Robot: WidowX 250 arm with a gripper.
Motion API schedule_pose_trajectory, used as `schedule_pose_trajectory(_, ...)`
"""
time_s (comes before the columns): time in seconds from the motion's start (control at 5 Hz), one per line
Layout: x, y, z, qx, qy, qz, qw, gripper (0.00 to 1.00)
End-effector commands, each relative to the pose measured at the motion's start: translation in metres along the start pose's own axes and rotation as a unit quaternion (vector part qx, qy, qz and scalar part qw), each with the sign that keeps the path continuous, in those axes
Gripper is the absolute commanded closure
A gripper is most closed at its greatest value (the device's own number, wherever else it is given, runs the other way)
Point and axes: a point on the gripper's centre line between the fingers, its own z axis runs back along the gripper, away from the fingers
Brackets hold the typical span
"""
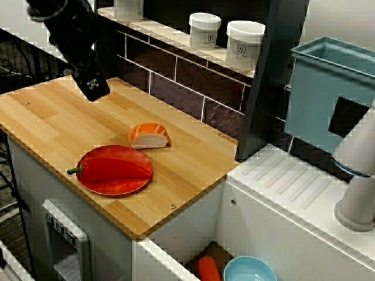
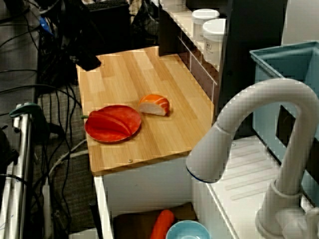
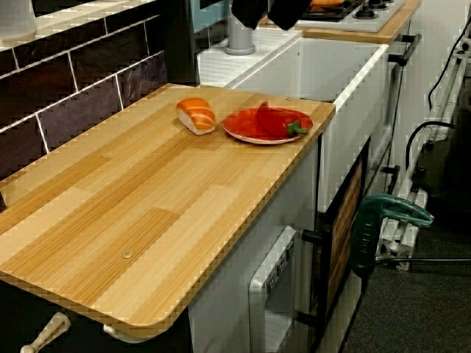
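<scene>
Though nearest sushi (image 1: 149,135), hung clear above table (image 1: 41,117) with pincer (image 1: 95,88) parted, empty. Judged sushi light, stiff, slick-topped; best pinched across narrow width.

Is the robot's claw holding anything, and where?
Nothing. The gripper hovers empty over the wooden counter, away from the salmon sushi and red pepper.

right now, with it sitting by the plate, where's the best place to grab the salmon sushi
Probably from straight above, pinching the salmon sushi across its short width at mid-length. Grip low on the white rice, where the sides look flatter; the orange top is rounded and could slip. The red plate sits close along one long side, so that finger has little room.
</scene>
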Motion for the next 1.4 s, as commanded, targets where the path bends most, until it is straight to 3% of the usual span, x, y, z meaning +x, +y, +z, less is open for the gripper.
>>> schedule_pose_trajectory(0.0,0.022,0.007,0.009,-0.030,0.099,-0.020,0.9944,0.00)
schedule_pose_trajectory(0.2,0.023,0.003,0.006,-0.077,0.144,-0.032,0.9860,0.00)
schedule_pose_trajectory(0.4,0.019,-0.007,0.001,-0.097,0.155,-0.053,0.9816,0.00)
schedule_pose_trajectory(0.8,0.002,-0.026,-0.009,-0.153,0.135,-0.068,0.9765,0.00)
schedule_pose_trajectory(1.2,-0.014,-0.047,-0.042,-0.135,0.132,-0.078,0.9788,0.00)
